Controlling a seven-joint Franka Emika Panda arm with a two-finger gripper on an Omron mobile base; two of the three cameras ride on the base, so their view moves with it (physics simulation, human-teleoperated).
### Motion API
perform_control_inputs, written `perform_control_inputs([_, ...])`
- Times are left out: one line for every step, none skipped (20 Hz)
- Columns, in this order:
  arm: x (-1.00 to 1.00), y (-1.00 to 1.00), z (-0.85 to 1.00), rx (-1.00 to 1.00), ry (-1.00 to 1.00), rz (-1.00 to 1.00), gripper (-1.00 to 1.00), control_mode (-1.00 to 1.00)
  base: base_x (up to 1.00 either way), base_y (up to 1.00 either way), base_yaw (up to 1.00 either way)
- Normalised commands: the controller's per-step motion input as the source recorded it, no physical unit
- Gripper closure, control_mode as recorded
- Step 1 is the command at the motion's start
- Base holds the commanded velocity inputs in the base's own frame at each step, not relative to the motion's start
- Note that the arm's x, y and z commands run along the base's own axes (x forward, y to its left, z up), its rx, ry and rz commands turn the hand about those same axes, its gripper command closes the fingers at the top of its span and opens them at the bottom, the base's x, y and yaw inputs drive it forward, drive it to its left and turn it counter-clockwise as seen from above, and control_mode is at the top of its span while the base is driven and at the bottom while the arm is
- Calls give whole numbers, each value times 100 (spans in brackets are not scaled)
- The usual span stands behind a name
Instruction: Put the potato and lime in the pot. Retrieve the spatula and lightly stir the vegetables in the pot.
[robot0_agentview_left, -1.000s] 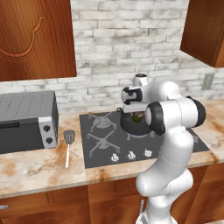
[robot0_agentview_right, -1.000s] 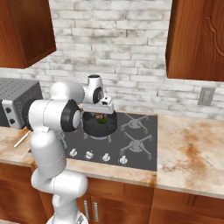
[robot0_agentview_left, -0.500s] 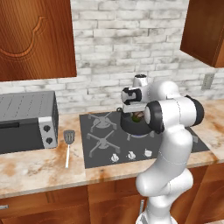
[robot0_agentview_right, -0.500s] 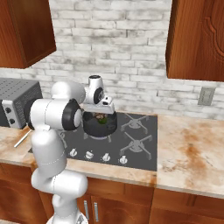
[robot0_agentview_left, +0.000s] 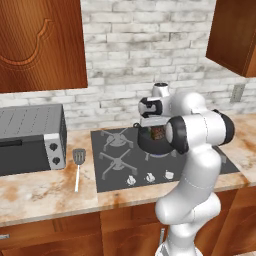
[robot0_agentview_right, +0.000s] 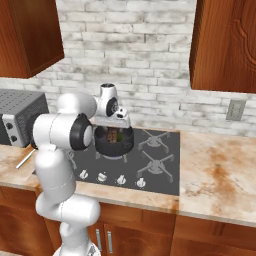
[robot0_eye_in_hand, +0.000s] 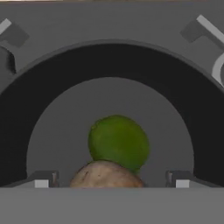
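Note:
The dark pot stands on a burner of the black cooktop. Inside it the green lime rests on the grey floor. The brown potato lies against the lime, right under my hand. My gripper hangs over the pot's mouth, open, its fingertips spread wide on either side of the potato and clear of it. The spatula lies on the counter left of the cooktop, slotted head toward the wall.
A grey toaster oven stands at the left, beside the spatula. Stove knobs line the cooktop's front edge. Marble counter stretches to the right, with a wall outlet above it.
The jaws have spread a little wider, away from the potato. The arm has stayed over the pot.

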Motion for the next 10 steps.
perform_control_inputs([-9, 24, 46, 0, 0, 0, -100, -100, 0, 0, 0])
perform_control_inputs([-16, 36, 39, 0, -2, 0, -100, -100, 0, 0, 0])
perform_control_inputs([-31, 42, 35, 0, -2, 0, -100, -100, 0, 0, 0])
perform_control_inputs([-55, 53, 34, 0, -4, 0, -100, -100, 0, 0, 0])
perform_control_inputs([-66, 56, 33, 0, -5, 0, -100, -100, 0, 0, 0])
perform_control_inputs([-76, 63, 36, 0, -6, 0, -100, -100, 0, 0, 0])
perform_control_inputs([-87, 72, 38, 0, -7, 0, -100, -100, 0, 0, 0])
perform_control_inputs([-91, 86, 32, 0, -10, 0, -100, -100, 0, 0, 0])
perform_control_inputs([-100, 95, 15, 0, -15, 1, -100, -100, 0, 0, 0])
perform_control_inputs([-100, 100, 0, 0, -26, 6, -100, -100, 0, 0, 0])
